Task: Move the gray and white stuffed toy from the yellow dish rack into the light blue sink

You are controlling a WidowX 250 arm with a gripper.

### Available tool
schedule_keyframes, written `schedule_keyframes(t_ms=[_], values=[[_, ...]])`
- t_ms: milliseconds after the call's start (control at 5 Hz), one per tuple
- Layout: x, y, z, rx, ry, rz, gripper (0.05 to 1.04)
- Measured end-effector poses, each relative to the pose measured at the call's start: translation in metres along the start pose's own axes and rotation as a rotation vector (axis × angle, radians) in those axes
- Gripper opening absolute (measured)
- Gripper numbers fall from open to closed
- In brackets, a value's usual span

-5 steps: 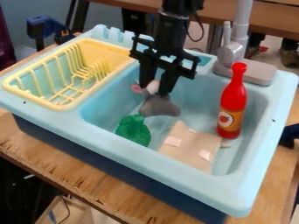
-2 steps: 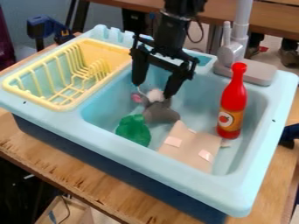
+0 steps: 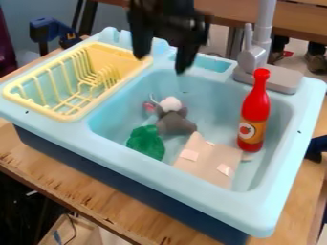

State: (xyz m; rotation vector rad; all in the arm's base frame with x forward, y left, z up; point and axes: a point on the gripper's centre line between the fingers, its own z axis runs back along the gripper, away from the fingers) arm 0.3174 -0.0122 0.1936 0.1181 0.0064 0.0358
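A robot hand, its fingers spread, hangs at 12 o'clock from a gray plush mouse lying in a blue toy sink, with a green object at the mouse's 7 o'clock, a tan sheet at 5 and a red bottle at 3.

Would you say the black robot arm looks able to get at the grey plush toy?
Probably yes: the jaws are open, nothing covers the toy, though a crumpled green object sits beside it.
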Motion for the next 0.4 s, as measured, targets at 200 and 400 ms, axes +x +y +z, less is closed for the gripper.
schedule_keyframes(t_ms=[200,400], values=[[-0.036,0.007,0.030,-0.019,-0.062,-0.006,1.008],[-0.058,0.014,0.032,-0.031,-0.011,-0.042,1.008]])
